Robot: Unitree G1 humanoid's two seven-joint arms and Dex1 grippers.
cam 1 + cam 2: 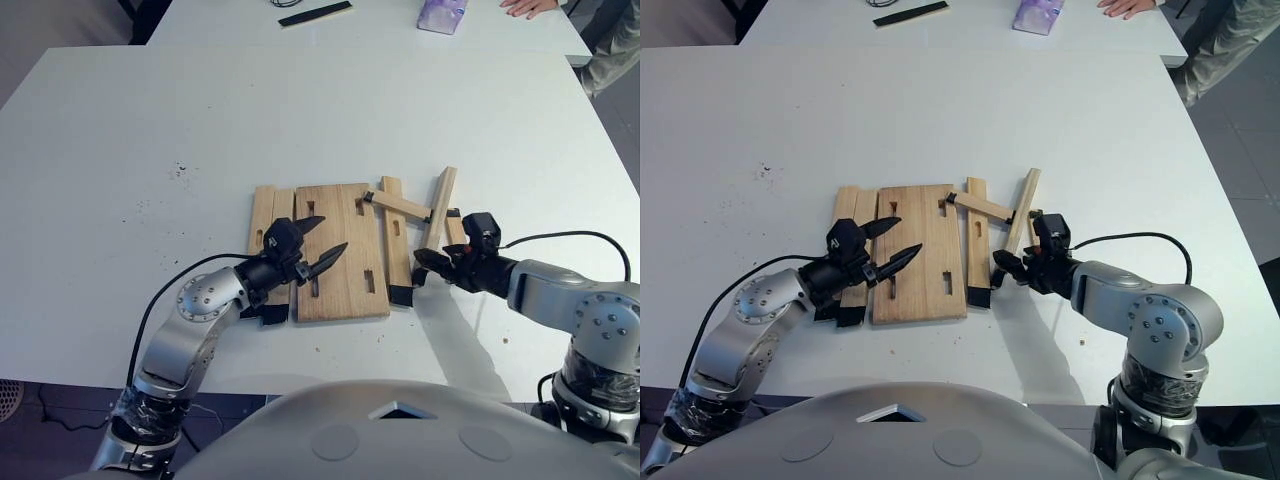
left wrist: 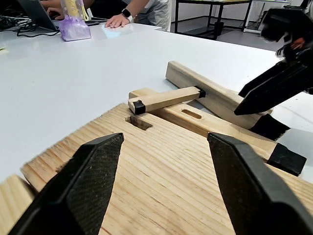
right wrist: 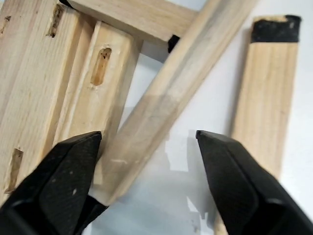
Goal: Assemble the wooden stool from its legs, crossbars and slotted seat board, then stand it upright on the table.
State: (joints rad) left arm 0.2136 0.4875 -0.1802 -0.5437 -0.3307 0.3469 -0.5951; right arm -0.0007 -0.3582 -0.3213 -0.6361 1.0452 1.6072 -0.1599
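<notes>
Slanted stool leg (image 1: 440, 205) lies on the table (image 1: 150, 120), right of the seat board (image 1: 335, 250) — near end just ahead of your right gripper (image 3: 147, 137), spread wide, long axis pointing away from you.

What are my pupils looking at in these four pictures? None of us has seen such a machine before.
This is a humanoid robot with two arms. The two wide pictures come from cameras in its head, looking down over a white table. The two close pictures come from a camera on each wrist.

On the table lie loose stool parts: a broad wooden seat board with slots, slotted wooden legs with black ends beside it, a short wooden crossbar and a long pale wooden bar lying aslant.

The left arm's two black fingers hang open over the seat board. The right arm's fingers are open, with the slanted bar's lower end between them. Nothing is held.
</notes>
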